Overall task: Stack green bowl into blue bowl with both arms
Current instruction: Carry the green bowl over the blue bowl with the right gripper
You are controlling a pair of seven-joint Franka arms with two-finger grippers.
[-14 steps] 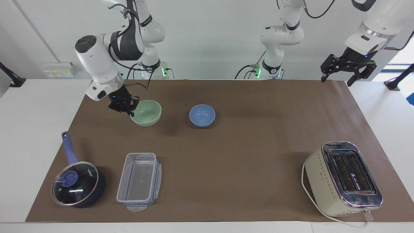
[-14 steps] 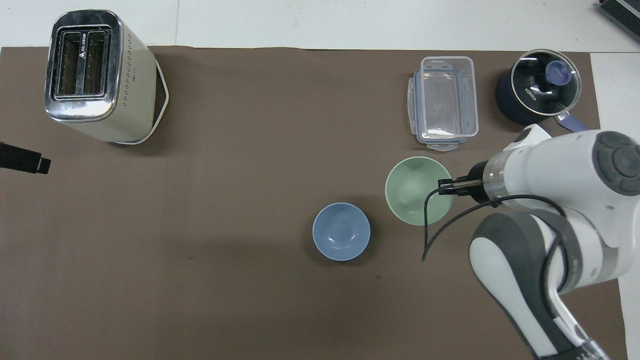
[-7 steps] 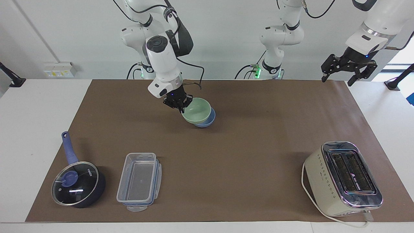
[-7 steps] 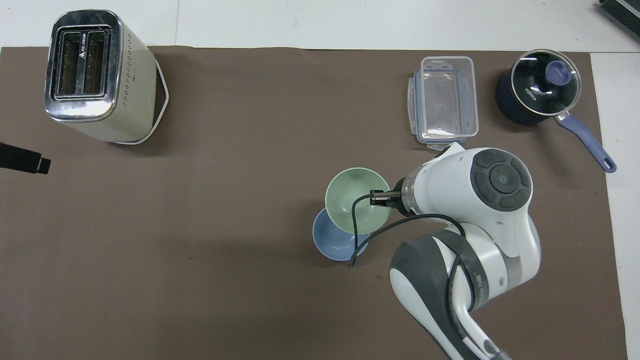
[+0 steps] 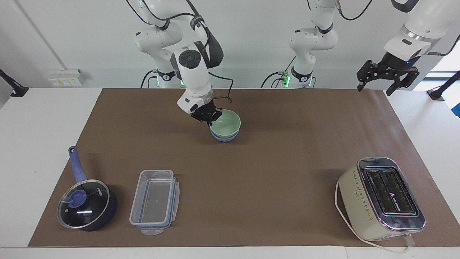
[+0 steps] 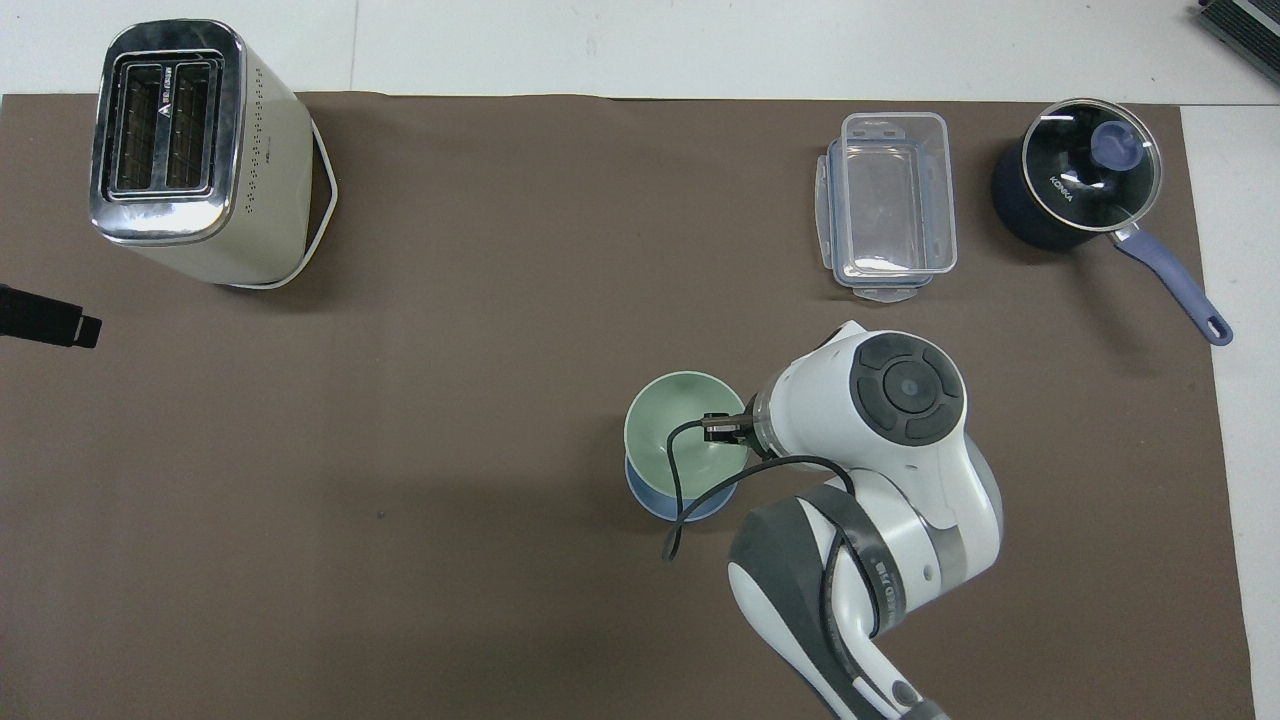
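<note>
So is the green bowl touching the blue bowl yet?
Not touching yet. In the facing view the green bowl hovers just above the blue bowl; the right tool grips its rim.

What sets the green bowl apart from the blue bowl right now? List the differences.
The green bowl is mint; the blue bowl is periwinkle. The green bowl is held above the blue bowl, which rests on the mat. The right gripper pinches the green bowl's rim; the blue bowl is ungripped. Both are small, round, plain and upright.

blue bowl [image 5: 225, 137] mostly hidden under green bowl [image 5: 226, 123]
</note>
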